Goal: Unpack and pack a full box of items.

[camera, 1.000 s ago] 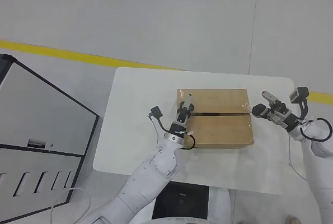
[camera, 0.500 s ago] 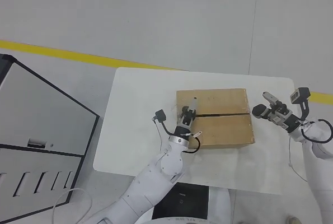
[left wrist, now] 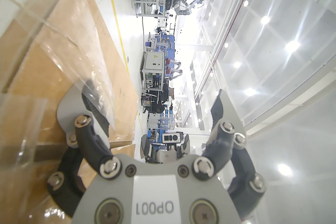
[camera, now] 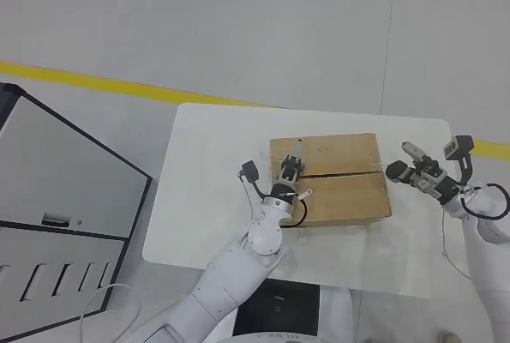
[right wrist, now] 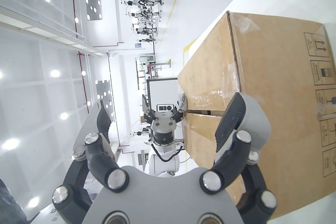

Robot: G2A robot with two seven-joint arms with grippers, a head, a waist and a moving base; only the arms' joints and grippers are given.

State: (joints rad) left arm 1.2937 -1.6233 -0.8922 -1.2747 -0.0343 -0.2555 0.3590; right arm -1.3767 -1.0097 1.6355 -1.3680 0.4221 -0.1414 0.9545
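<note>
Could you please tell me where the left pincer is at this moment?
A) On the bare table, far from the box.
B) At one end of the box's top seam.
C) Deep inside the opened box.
B: the open left pincer sits over the closed box, at one end of its seam.

The top camera looks down from above the arms, far enough off to take in the bench (camera: 195, 171) and the box (camera: 340, 184) on it. The left wrist camera sits close behind the left end effector (left wrist: 155, 99), facing along the box top into the hall; the right wrist camera sits close behind the right end effector (right wrist: 170, 104), facing across the box from its opposite end. All three share the box top, and the right wrist view catches the left end effector farther off.
</note>
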